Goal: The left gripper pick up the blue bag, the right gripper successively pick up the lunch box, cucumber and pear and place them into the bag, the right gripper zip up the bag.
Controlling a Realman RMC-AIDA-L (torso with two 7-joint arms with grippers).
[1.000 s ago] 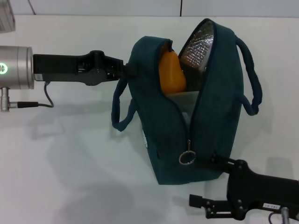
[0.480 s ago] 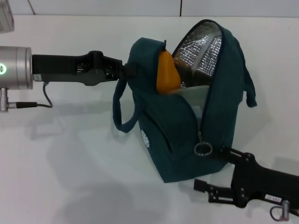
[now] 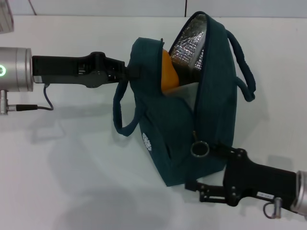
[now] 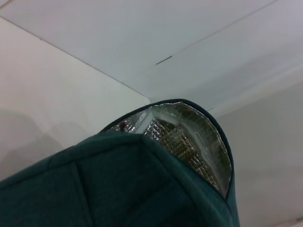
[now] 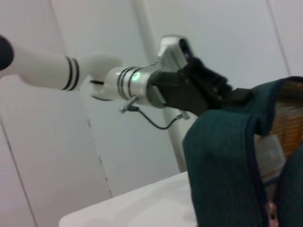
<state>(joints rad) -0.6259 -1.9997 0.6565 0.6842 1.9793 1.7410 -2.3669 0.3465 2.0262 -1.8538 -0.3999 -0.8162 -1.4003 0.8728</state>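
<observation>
A dark teal-blue bag [image 3: 192,120] stands upright on a white counter [image 3: 72,182], its top gaping open to show silver foil lining and the orange-yellow pear [image 3: 166,72] tucked inside; a pale edge just under the pear is probably the lunch box, and the cucumber cannot be seen. Over the last second the bag has swayed and leaned, its open flap first swinging wider and now narrower, while the right gripper [image 3: 199,167] has shifted only slightly at the bag's lower front. That suggests the packing is finished and the zipping step is beginning, though the zipper has not yet travelled. The ring zipper pull [image 3: 199,149] hangs low on the bag's front, touching or just beside the upper finger of the right gripper; that gripper looks wide open, one finger by the ring and the other lower against the bag's base, and it has not yet closed on the ring. The left gripper [image 3: 132,72] reaches in from the left and is clamped on the bag's upper rim beside the pear, steadying it.
</observation>
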